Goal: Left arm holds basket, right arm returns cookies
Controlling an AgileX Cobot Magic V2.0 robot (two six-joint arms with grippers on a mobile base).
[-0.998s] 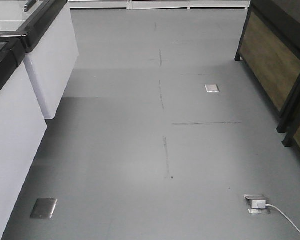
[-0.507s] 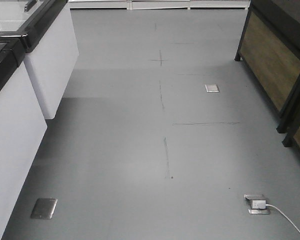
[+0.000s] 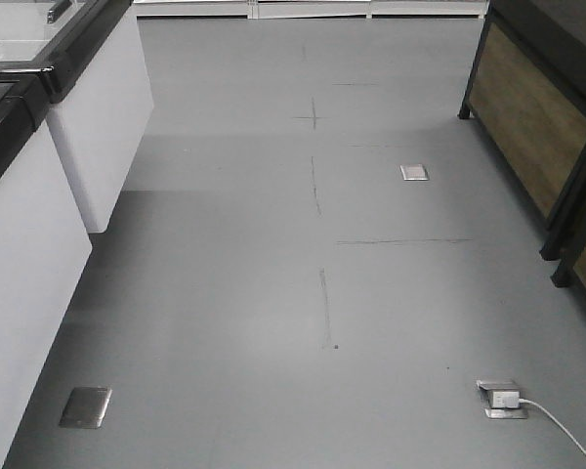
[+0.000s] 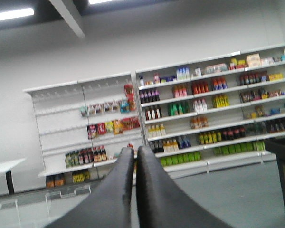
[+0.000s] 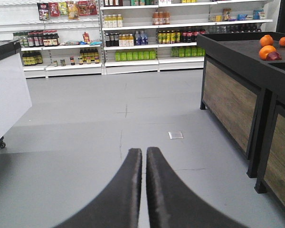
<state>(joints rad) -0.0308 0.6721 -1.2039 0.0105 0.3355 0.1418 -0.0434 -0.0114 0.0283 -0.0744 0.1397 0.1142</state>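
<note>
Outward, left claw [image 4: 135, 151] pinched, right claw [image 5: 144, 152] pinched

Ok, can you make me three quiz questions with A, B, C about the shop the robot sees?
1. Where are the oranges?
A. in a fridge
B. on the dark counter at the right
C. on a chair

2. What colour is the floor?
A. grey
B. green
C. red

3. How is the right gripper?
A. wide open
B. holding a box
C. shut and empty

Answers:
1 B: they sit on the counter's black top.
2 A: it is plain grey all over.
3 C: its fingers meet with nothing between them.
</note>
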